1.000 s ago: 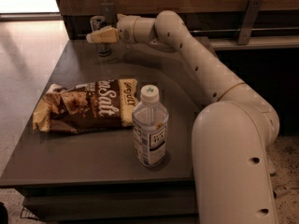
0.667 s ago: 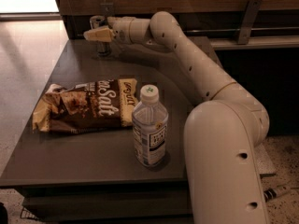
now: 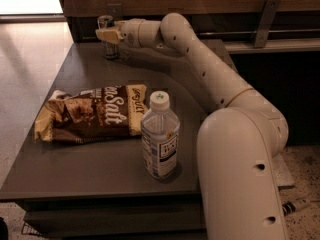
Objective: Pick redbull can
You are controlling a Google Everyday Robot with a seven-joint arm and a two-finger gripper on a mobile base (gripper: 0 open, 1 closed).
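The redbull can point(image 3: 110, 50) stands upright at the far left back of the dark table point(image 3: 90, 169), its silver top showing above my gripper. My gripper point(image 3: 106, 35) reaches in from the right at the can's upper half, and its tan tip crosses in front of the can. The can's base rests on the table. The white arm point(image 3: 200, 64) stretches from the lower right across the table to the can.
A clear water bottle with a white cap point(image 3: 160, 136) stands near the front of the table. A brown and cream snack bag point(image 3: 90, 115) lies flat to its left. A wooden wall with a metal rail point(image 3: 260, 34) runs behind the table.
My gripper has moved a little to the left, so it now sits across the can. The can, bottle and bag have stayed in place.
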